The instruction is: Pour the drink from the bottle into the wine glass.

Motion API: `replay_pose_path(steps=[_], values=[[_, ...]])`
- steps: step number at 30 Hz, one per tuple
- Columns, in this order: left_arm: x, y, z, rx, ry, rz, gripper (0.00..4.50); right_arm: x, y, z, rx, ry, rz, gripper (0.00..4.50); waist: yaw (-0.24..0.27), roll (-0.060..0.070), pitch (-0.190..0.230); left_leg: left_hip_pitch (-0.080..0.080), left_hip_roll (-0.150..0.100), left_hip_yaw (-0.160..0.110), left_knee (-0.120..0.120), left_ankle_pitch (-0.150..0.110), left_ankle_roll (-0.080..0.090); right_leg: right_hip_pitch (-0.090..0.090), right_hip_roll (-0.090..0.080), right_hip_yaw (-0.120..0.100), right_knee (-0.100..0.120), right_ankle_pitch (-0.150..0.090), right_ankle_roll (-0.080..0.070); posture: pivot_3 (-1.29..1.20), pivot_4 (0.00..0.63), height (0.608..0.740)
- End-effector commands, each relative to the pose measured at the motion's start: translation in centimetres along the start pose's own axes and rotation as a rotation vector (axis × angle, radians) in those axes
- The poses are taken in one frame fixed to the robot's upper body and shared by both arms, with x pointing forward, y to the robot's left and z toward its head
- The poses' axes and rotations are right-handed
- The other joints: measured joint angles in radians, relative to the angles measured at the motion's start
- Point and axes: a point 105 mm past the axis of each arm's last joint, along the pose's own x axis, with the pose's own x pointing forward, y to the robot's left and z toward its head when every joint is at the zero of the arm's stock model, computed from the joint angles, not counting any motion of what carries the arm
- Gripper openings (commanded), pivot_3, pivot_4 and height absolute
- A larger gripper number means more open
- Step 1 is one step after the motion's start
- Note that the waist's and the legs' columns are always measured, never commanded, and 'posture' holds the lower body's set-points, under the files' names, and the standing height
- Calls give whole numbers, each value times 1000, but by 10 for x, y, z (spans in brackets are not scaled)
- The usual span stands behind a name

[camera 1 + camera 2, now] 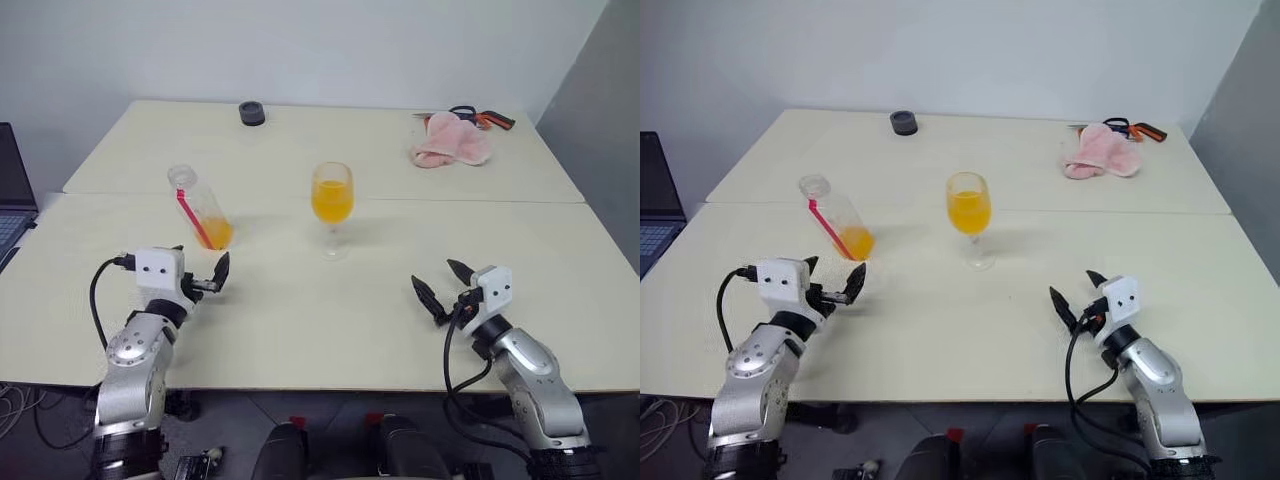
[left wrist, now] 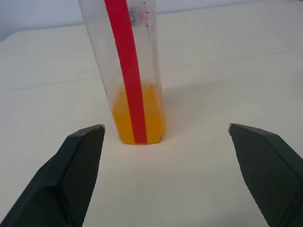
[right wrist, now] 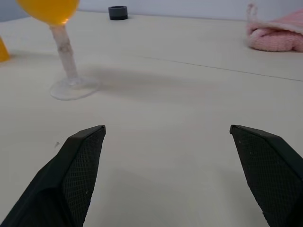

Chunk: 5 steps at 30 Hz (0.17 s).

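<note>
The bottle (image 1: 200,210), clear with a red stripe, stands on the table with a little orange drink (image 1: 216,234) at its bottom. My left gripper (image 1: 200,266) is open just in front of it, near the table's front left, with the bottle (image 2: 132,71) a short way beyond the fingertips and untouched. The wine glass (image 1: 332,205) stands mid-table, its bowl mostly full of orange drink. My right gripper (image 1: 434,276) is open and empty at the front right, well apart from the glass, whose stem (image 3: 64,45) and foot show ahead of it.
A small dark round object (image 1: 252,112) lies at the table's far edge. A pink cloth (image 1: 450,142) and a tool with orange and black handles (image 1: 488,119) sit at the far right. A laptop (image 1: 12,200) is off the table's left side.
</note>
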Motion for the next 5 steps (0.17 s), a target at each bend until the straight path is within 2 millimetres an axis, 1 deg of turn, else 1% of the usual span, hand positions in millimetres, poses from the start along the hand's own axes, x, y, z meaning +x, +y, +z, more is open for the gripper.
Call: replay_pose_path(steps=[1, 5], values=[[-6, 3, 19, -6, -69, 25, 4485, 6, -11, 15, -33, -71, -51, 4500, 0, 0, 0, 0, 0, 0, 0, 0, 0, 0, 0, 0, 0, 0, 0, 0, 150, 740], [-7, 4, 21, -6, -78, 34, 4485, 9, -15, 15, -26, -73, -59, 4500, 0, 0, 0, 0, 0, 0, 0, 0, 0, 0, 0, 0, 0, 0, 0, 0, 150, 740]])
